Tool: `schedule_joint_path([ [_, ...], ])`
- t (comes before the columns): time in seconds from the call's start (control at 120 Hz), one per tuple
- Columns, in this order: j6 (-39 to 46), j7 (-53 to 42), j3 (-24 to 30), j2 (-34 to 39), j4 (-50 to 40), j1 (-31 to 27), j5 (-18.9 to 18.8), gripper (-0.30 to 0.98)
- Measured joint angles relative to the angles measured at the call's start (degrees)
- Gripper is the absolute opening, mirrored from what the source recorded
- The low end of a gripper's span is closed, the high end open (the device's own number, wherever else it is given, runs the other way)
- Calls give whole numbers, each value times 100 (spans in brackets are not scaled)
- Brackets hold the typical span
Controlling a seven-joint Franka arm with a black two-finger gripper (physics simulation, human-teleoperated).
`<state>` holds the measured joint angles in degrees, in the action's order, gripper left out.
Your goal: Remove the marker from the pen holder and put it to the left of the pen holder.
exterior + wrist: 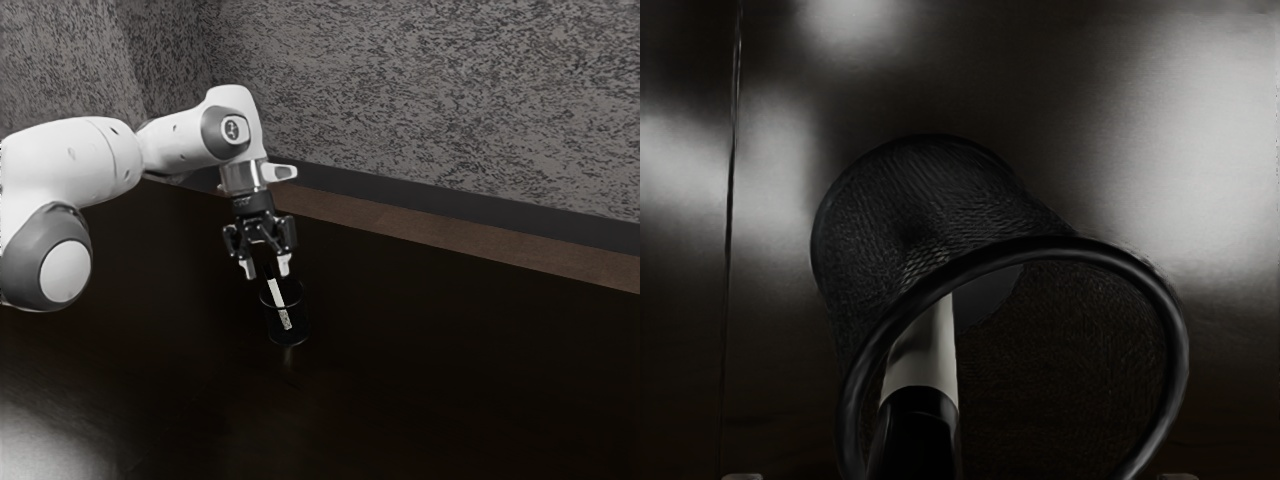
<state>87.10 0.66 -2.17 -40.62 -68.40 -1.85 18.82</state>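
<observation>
My gripper (267,266) hangs just above the pen holder (301,322), its fingers apart. In the exterior view, the white marker (279,298) leans inside the dark mesh holder, its upper end near the space between the fingertips. From the wrist view, the marker (930,350) has a white body and a black upper part, and stands against one side of the round holder's rim (1179,340). Both fingertips of the gripper (960,477) show at the lower edge, far apart, with the marker's black end between them and touching neither. The marker's lower end is partly hidden by the holder.
The dark tabletop (450,370) surrounds the holder, with bright reflections on it. A brown strip (450,235) and a grey textured wall (430,110) lie beyond the table's far edge.
</observation>
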Motion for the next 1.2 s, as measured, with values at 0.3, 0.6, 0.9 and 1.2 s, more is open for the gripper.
schedule_joint_path([
  [0.3, 299, 8, -21, -69, 82, -39, -15, 28],
  [0.6, 204, 35, -8, -57, 61, 5, -16, 13],
  [0.9, 58, 57, 4, 9, 63, 171, -14, 0],
  [1.2, -172, 68, -16, 723, -72, 328, -175, -6],
])
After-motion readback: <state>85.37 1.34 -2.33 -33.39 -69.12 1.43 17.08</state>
